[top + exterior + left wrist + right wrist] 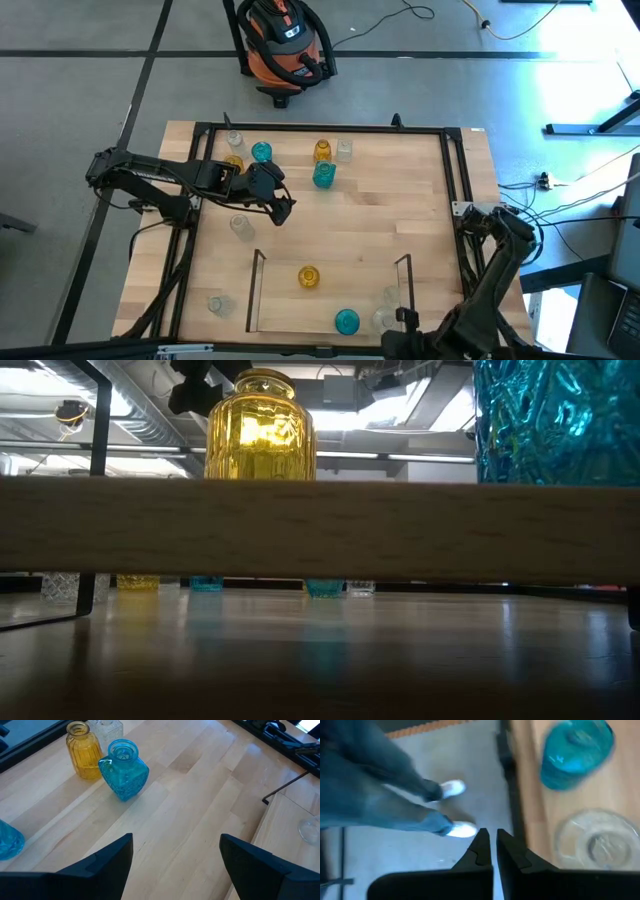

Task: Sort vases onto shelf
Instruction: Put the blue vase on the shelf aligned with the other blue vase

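On the shelf (251,290) at the table's near edge stand an amber vase (308,277), a teal vase (346,321) and two clear vases (388,308). More vases stand along the far side, among them a teal one (125,770), an amber one (82,750) and a clear one (107,730). My left gripper (283,208) hovers open over the table's middle left with nothing between its fingers (115,852). My right gripper (492,837) is shut and empty. It is raised over the shelf's near right corner, beside a clear vase (592,842) and the teal vase (575,752).
Two clear vases (241,226) (217,303) stand loose on the left, outside the shelf rail. A black frame (320,129) bounds the tabletop. A person's legs in white shoes (455,827) stand on the floor by the table's near edge. An orange vacuum (283,45) sits beyond the far edge.
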